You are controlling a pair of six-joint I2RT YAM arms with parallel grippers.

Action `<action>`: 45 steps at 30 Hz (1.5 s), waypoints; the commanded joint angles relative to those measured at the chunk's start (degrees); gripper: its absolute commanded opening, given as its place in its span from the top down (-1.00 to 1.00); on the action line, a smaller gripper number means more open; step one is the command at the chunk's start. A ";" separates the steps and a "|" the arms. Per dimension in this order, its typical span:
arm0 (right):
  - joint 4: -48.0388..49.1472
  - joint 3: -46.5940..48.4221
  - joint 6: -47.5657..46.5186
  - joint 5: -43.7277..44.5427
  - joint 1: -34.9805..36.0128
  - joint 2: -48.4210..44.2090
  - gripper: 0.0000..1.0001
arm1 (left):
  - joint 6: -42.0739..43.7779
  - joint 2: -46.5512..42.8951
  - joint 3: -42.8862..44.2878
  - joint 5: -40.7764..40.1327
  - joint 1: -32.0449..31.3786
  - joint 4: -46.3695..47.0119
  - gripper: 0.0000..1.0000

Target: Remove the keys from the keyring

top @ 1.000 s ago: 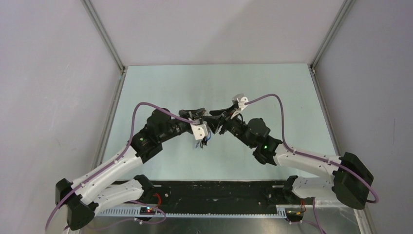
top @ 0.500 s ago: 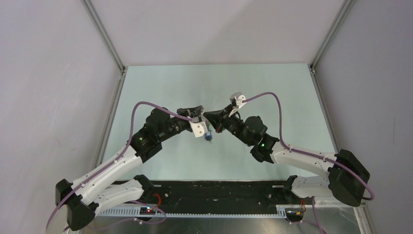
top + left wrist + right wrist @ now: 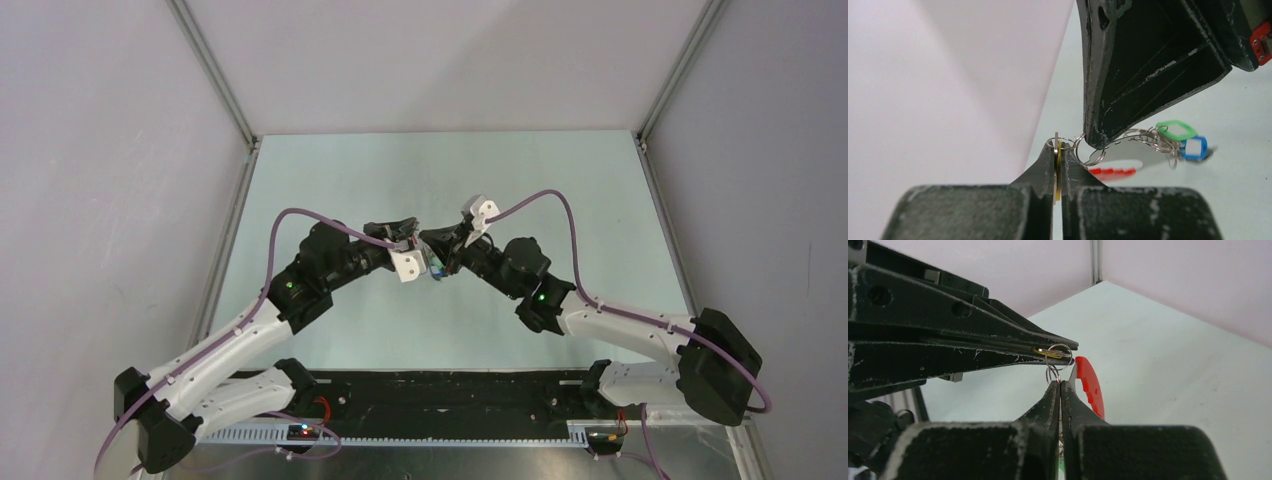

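Note:
Both grippers meet above the middle of the table. My left gripper (image 3: 1058, 147) (image 3: 415, 248) is shut on a flat yellow key (image 3: 1058, 172), whose small silver split ring (image 3: 1058, 143) pokes out past the tips. My right gripper (image 3: 1060, 384) (image 3: 441, 256) is shut on a neighbouring small ring (image 3: 1089, 149) linked to it. From those rings hangs the keyring, with its red crescent (image 3: 1091, 386) (image 3: 1113, 168) and grey metal plate. A green key head (image 3: 1176, 130) and a blue one (image 3: 1194, 148) dangle from it on more rings.
The pale green table (image 3: 560, 190) lies below, with white walls on three sides and aluminium frame posts (image 3: 215, 75) at the back corners. A black strip (image 3: 450, 395) carries the arm bases at the near edge.
My right gripper has closed from partly open onto the small ring and turned a little. The key bunch has risen from below the left gripper to between them.

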 commanded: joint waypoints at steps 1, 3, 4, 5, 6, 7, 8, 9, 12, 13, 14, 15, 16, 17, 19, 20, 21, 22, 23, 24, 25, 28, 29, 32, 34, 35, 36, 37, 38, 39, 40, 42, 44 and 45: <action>-2.01 4.82 -15.01 -5.72 0.20 -1.63 1.00 | -0.80 -0.48 2.55 3.45 -0.25 3.99 1.00; -7.34 8.43 -20.57 -8.35 0.32 -1.33 1.00 | -0.65 -0.33 2.61 3.70 -0.21 3.80 1.00; -10.39 9.21 -22.37 -9.56 0.36 -1.08 1.00 | -0.53 -0.29 2.65 3.86 -0.20 3.64 1.00; -11.70 10.67 -25.43 -10.01 0.40 -0.87 1.00 | -0.51 -0.35 2.61 3.98 -0.26 3.58 1.00; -14.27 11.29 -27.13 -11.08 0.40 -0.46 1.00 | -0.51 -0.30 2.61 4.31 -0.23 3.46 1.00; -15.31 12.53 -30.33 -11.43 0.50 -0.21 1.00 | -0.50 -0.29 2.73 4.74 -0.27 3.39 1.00; -16.98 12.97 -31.82 -11.65 0.69 0.23 1.00 | -0.49 -0.27 2.76 4.99 -0.28 3.24 1.00; -17.50 13.70 -34.78 -11.67 0.83 0.44 1.00 | -0.49 -0.08 2.84 5.51 -0.26 3.11 1.00; -18.05 14.08 -43.16 -12.90 1.07 1.14 1.00 | -0.63 0.02 2.90 7.03 -0.20 2.52 1.00; -18.34 14.10 -45.09 -14.04 1.05 1.52 1.00 | -0.69 0.08 3.01 7.97 -0.22 2.18 1.00; -18.49 14.11 -49.35 -14.67 0.96 1.70 1.00 | -0.78 0.09 3.07 8.45 -0.25 1.97 1.00; -18.82 14.11 -51.48 -16.02 0.81 2.01 1.00 | -1.09 0.20 3.16 9.32 -0.23 1.65 1.00; -18.91 14.02 -54.57 -16.98 0.66 2.12 1.00 | -1.40 0.28 3.27 9.56 -0.21 1.52 1.00; -19.04 13.89 -55.98 -19.21 0.20 2.18 1.00 | -1.87 0.45 3.63 9.73 -0.20 1.25 1.00; -18.60 13.09 -59.97 -21.92 0.11 1.71 1.00 | -4.78 0.97 4.46 9.05 -0.21 1.15 1.00; -17.83 11.90 -61.40 -22.34 0.18 1.53 1.00 | -5.89 1.39 5.15 8.60 -0.17 1.14 1.00; -15.87 11.20 -62.29 -22.57 0.72 1.22 1.00 | -8.14 1.67 5.59 7.64 -0.10 1.16 1.00; -14.66 9.45 -64.77 -22.41 1.15 1.11 1.00 | -9.59 2.11 6.51 6.76 0.07 1.14 1.00; -12.64 8.62 -66.09 -22.00 2.02 0.83 1.00 | -13.29 2.47 7.15 6.13 0.20 1.09 1.00; -11.91 7.20 -69.17 -21.81 2.46 0.78 1.00 | -15.32 3.26 8.68 4.43 0.41 1.02 1.00; -10.85 6.70 -70.27 -21.32 3.18 0.61 1.00 | -19.47 3.83 9.60 3.74 0.55 0.47 1.00; -11.41 5.89 -74.38 -20.26 4.32 0.54 1.00 | -26.18 7.74 16.51 1.31 0.83 -5.65 1.00; -11.20 5.61 -75.59 -19.62 4.62 0.62 1.00 | -30.22 8.66 17.99 0.55 0.84 -8.58 1.00; -9.68 4.00 -78.24 -17.80 5.61 0.36 1.00 | -36.41 12.87 24.89 -0.53 0.76 -17.05 1.00; -9.10 3.17 -79.68 -16.77 5.96 0.23 1.00 | -41.67 14.25 28.01 0.10 0.75 -20.83 1.00; -8.95 2.72 -80.06 -16.52 6.05 0.13 1.00 | -44.20 14.60 28.80 0.69 0.81 -21.89 1.00; -8.20 2.40 -79.97 -16.42 6.17 -0.21 1.00 | -45.33 15.08 30.24 1.79 0.85 -23.91 1.00; -7.84 1.69 -80.02 -16.60 6.20 -0.40 1.00 | -47.53 15.23 30.92 2.29 0.81 -24.97 1.00; -7.09 1.31 -80.04 -17.07 6.22 -0.98 1.00 | -49.40 15.64 32.45 3.51 0.91 -27.39 1.00; -6.62 0.59 -79.71 -17.37 6.23 -1.26 1.00 | -50.08 16.15 33.12 4.96 1.09 -28.60 1.00; -6.04 0.19 -79.71 -17.93 6.30 -1.81 1.00 | -52.46 16.39 34.31 5.89 1.20 -30.97 1.00; -5.56 -0.90 -79.77 -18.99 6.38 -3.02 1.00 | -56.15 17.26 35.43 8.33 1.78 -33.93 1.00; -5.62 -1.89 -80.03 -20.93 6.52 -4.21 1.00 | -60.28 18.18 35.91 11.06 2.91 -35.53 1.00; -6.06 -2.11 -80.23 -21.54 6.57 -4.55 1.00 | -61.89 18.92 35.89 13.70 4.12 -35.70 1.00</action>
